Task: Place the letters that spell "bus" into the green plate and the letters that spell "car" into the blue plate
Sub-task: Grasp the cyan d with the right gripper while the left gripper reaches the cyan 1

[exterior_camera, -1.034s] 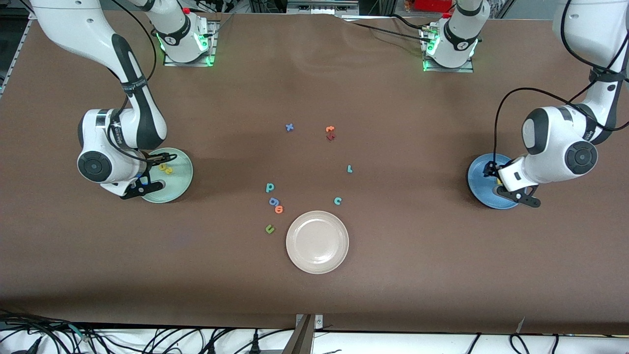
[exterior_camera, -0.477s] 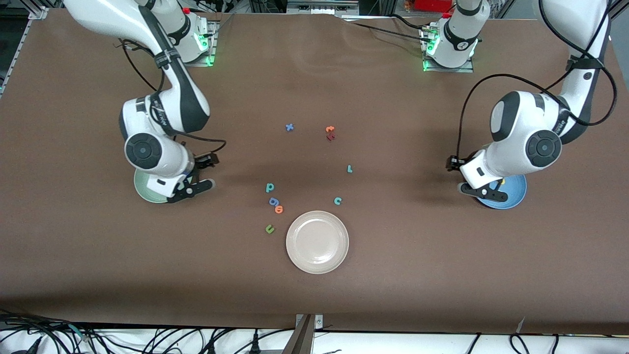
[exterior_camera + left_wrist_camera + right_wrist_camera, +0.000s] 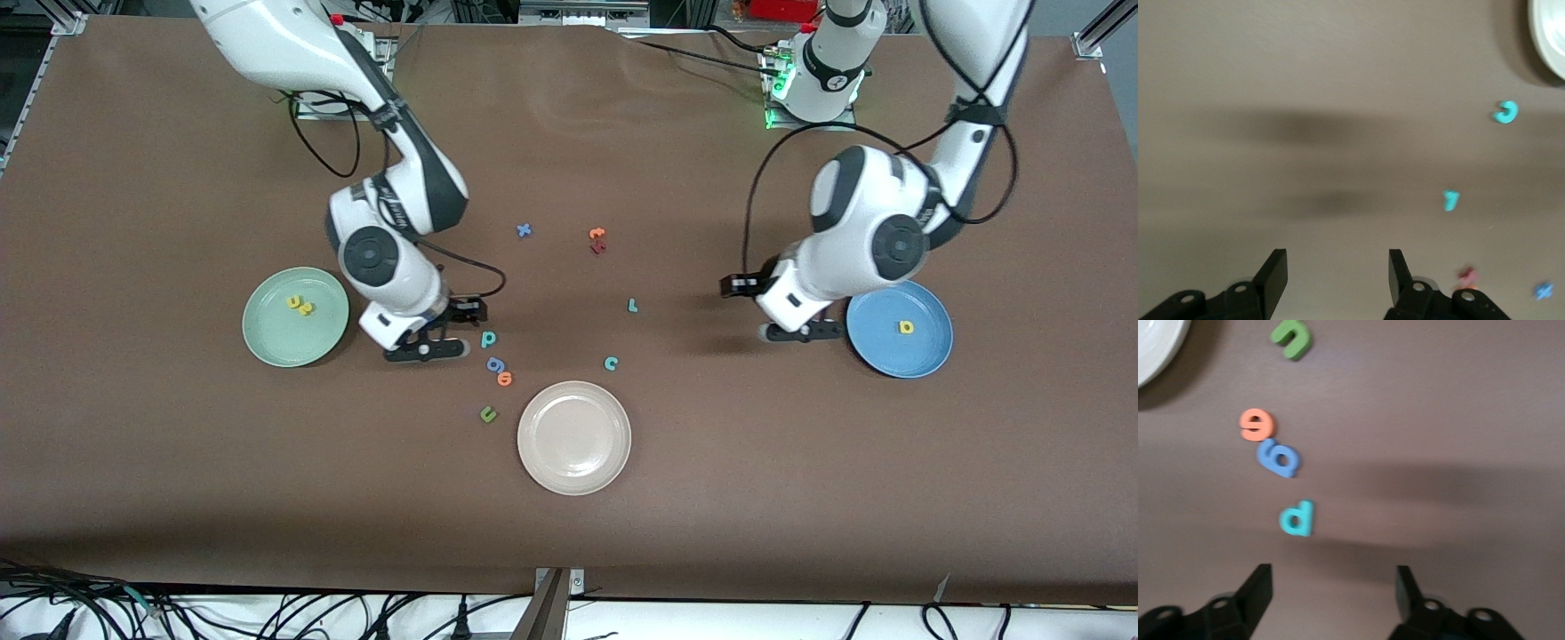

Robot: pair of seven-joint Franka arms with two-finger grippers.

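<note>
The right gripper point(image 3: 436, 342) hangs low over the brown desk point(image 3: 178, 444), between the green plate point(image 3: 267, 342) and the teal "b" point(image 3: 488, 339), close beside that letter. In the right wrist view its fingers point(image 3: 1258, 590) stand spread with nothing between them, and the teal "b" point(image 3: 1297, 519) lies just ahead of them on the bare desk. The blue "g" point(image 3: 495, 364) and the orange "e" point(image 3: 505, 379) lie touching each other, a little nearer the front camera than the "b", and the green "u" point(image 3: 487, 413) lies nearer still, beside the beige-white plate point(image 3: 573, 476).

In the green plate sit the yellow "u" point(image 3: 294, 302) and the yellow "s" point(image 3: 305, 309), side by side and touching.

The left gripper point(image 3: 794, 327) hovers over the desk just beside the blue plate point(image 3: 876, 356), on the side toward the middle of the desk. Its fingers point(image 3: 1275, 277) are spread and empty too. The yellow "a" point(image 3: 905, 327) lies alone in the blue plate.

The teal "r" point(image 3: 632, 306) and the teal "c" point(image 3: 611, 363) lie on the desk near the middle, apart from each other, the "c" nearer the front camera and close to the beige-white plate. Farther from the front camera lie a blue "x" point(image 3: 524, 230) and the orange and red pair point(image 3: 597, 240), which touch each other
</note>
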